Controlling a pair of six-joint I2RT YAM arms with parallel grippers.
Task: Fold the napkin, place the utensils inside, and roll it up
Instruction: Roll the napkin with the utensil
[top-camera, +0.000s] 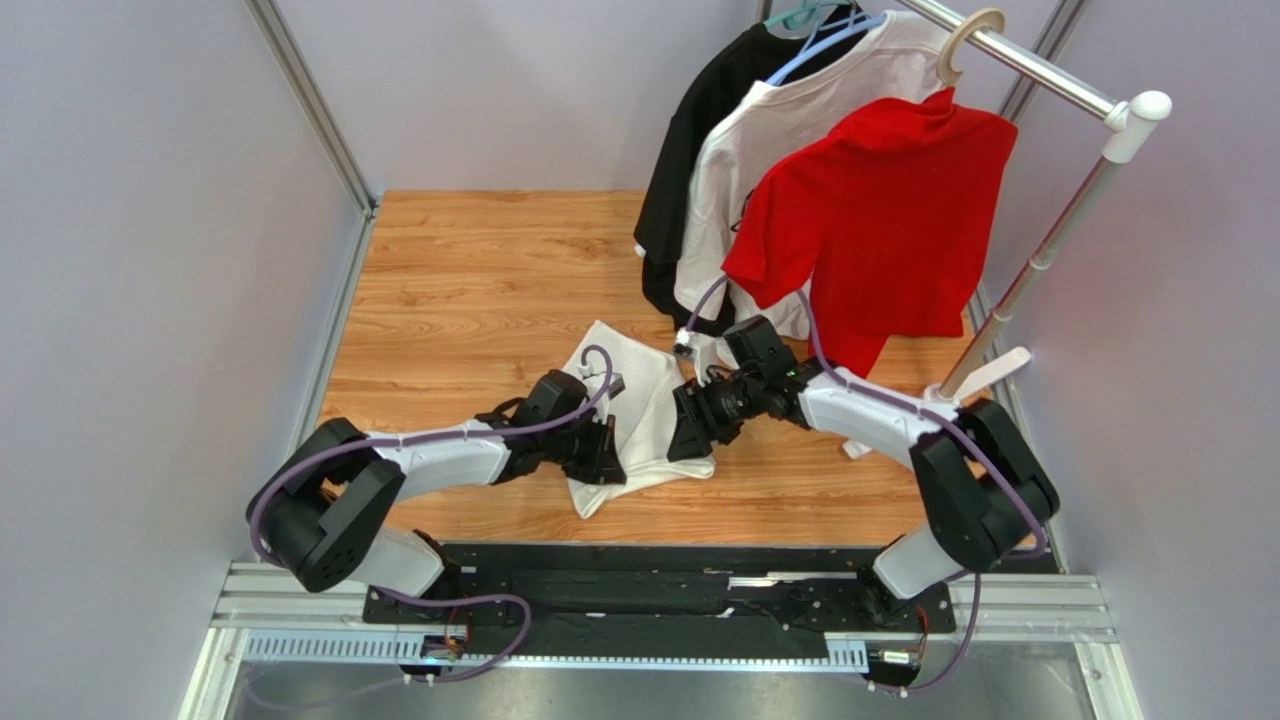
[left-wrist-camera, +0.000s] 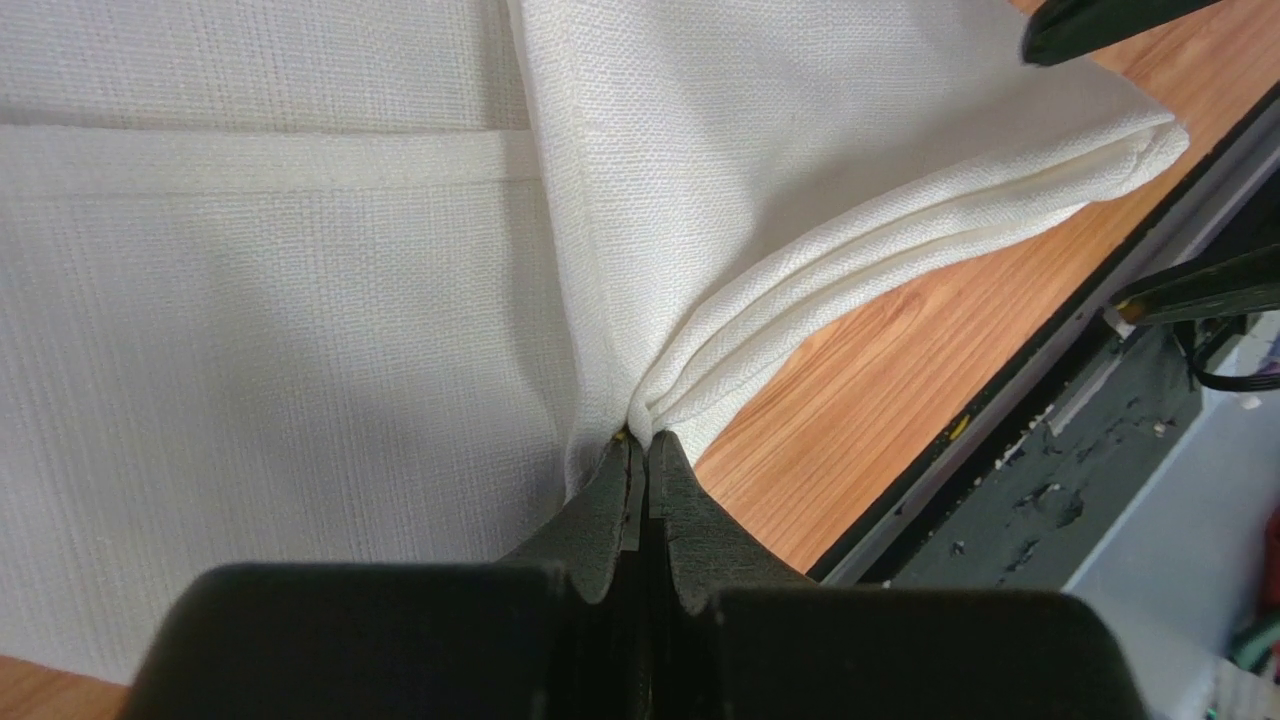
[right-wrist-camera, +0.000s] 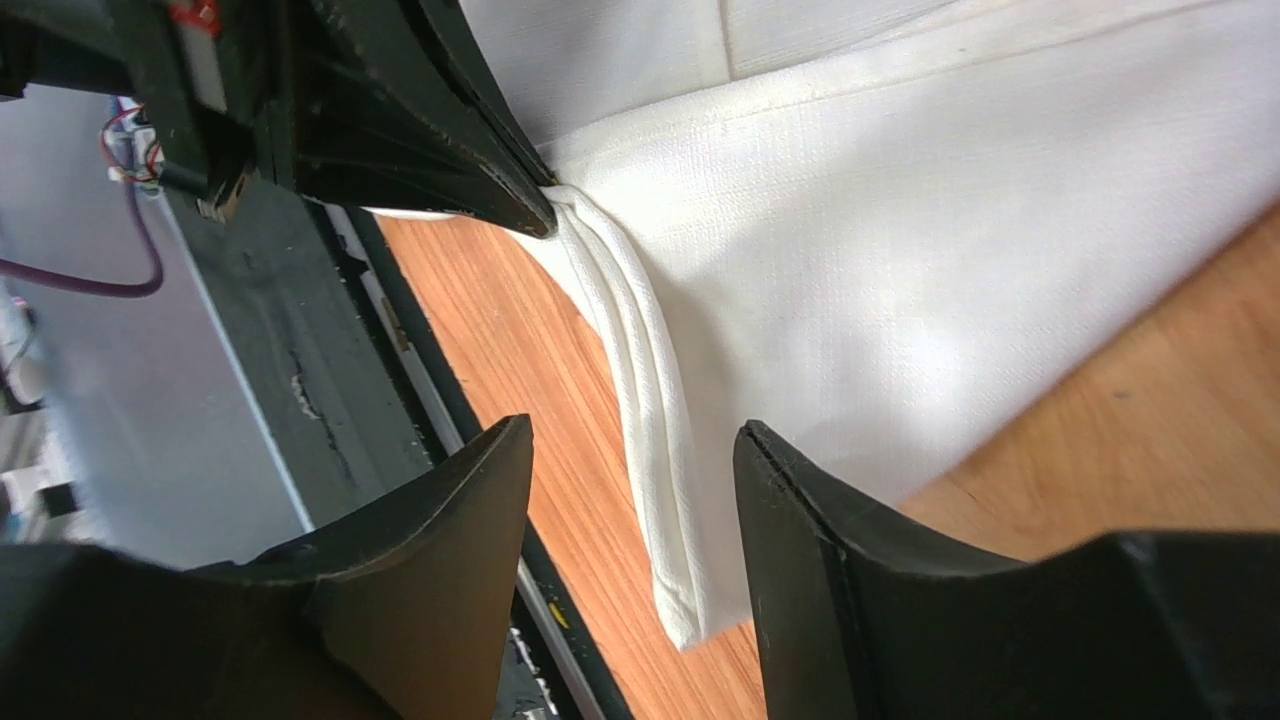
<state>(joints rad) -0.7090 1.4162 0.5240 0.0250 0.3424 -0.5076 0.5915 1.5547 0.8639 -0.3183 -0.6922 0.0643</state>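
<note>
1. Found left tool (left-wrist-camera: 643, 450) closest to the lens, both fingers pressed tight together and clamped on a gathered fold of the napkin (left-wrist-camera: 301, 300).
2. Noted the napkin lying on the wooden bench (top-camera: 451, 285) between the two arms, doubled into several layers, with the layered edge running from the pinch out to a corner near the bench's front edge.
3. Saw right tool (right-wrist-camera: 631, 432) with jaws standing apart, one finger on either side of that layered edge. Could not tell whether either finger touched the cloth.
4. Placed, from above, left tool at the napkin's near left side and right tool at its right edge, the two close to each other with only cloth between.
5. Noted a clothes rack (top-camera: 1037, 68) at the bench's far right, carrying a black shirt (top-camera: 699, 135), a white shirt (top-camera: 781, 135) and a red shirt (top-camera: 879, 225), with the red one hanging in front, above the right arm.
</note>
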